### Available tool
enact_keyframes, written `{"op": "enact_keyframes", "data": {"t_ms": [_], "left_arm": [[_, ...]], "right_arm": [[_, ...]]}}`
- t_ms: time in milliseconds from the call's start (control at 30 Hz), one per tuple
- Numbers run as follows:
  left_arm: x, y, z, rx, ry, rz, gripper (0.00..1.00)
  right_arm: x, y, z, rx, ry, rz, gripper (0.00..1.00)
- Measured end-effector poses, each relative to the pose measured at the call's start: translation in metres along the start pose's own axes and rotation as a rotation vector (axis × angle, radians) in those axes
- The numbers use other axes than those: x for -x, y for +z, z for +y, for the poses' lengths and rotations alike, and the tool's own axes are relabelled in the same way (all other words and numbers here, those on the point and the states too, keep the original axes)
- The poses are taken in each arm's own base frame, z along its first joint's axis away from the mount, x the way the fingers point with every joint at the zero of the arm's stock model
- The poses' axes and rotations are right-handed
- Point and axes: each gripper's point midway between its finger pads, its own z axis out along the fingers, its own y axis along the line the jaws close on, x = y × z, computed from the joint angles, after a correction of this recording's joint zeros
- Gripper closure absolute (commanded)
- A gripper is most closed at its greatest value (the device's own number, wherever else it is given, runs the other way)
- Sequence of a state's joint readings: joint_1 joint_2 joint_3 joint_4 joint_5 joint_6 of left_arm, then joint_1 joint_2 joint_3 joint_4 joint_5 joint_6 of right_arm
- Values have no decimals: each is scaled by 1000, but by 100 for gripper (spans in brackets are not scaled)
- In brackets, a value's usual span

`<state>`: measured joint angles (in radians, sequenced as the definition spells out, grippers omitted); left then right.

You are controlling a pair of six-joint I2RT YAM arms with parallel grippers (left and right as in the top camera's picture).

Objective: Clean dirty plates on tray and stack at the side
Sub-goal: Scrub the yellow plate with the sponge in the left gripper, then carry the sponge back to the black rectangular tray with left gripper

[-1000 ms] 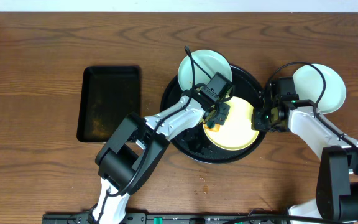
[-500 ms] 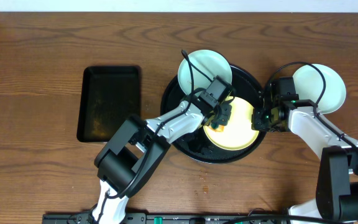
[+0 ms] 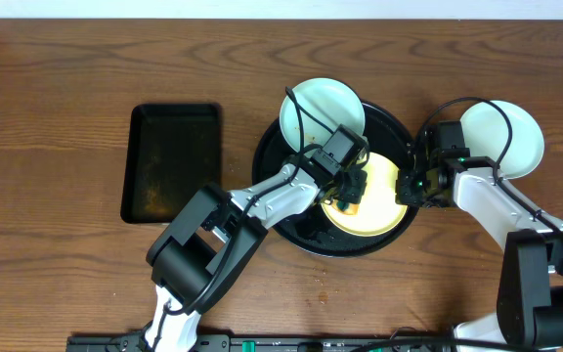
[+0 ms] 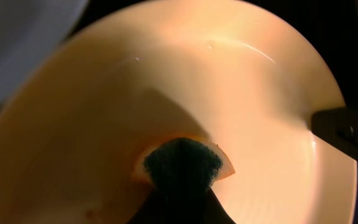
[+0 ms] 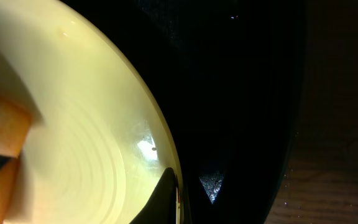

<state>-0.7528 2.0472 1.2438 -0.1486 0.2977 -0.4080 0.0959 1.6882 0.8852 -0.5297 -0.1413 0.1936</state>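
Overhead: your left claw has slid slightly right across the yellow plate, which lies right of centre in the tray. Your right claw stays clamped on that plate's right rim. One mint plate overlaps the tray's far-left rim. A second mint plate sits on the table, right of the tray.

Left wrist: the claw is closed on a sponge, pressed to the plate.

Right wrist: the pinched rim looks glossy. You're likely mid-scrub, with stacking still ahead.
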Motion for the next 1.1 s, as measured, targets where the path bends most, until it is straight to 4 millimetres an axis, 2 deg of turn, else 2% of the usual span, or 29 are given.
{"op": "enact_keyframes", "data": {"t_ms": [367, 567, 700, 767, 833, 900, 967, 1033, 1100], "left_arm": [[-8, 0, -7, -39, -32, 30, 92], [-12, 4, -32, -193, -49, 43, 93], [-12, 1, -38, -238, -71, 60, 93], [-4, -6, -36, -252, -86, 43, 92], [17, -25, -33, -268, -101, -17, 92], [48, -58, -28, -286, -109, -116, 93], [82, -103, -20, -299, -117, -233, 92], [112, -153, -10, -301, -129, -347, 93], [126, -197, 4, -281, -152, -419, 93]], "right_arm": [[0, 0, 0, 0, 0, 0, 99], [0, 0, 0, 0, 0, 0, 97], [-1, 1, 0, 0, -3, 3, 87], [-4, 2, 0, 3, -5, 11, 80], [-4, 3, 3, 10, -15, 12, 74], [-4, 3, 5, 18, -21, 12, 68], [-4, 2, 8, 25, -27, 11, 62], [-3, 2, 10, 32, -34, 6, 62], [0, 2, 10, 32, -42, -6, 61]]}}
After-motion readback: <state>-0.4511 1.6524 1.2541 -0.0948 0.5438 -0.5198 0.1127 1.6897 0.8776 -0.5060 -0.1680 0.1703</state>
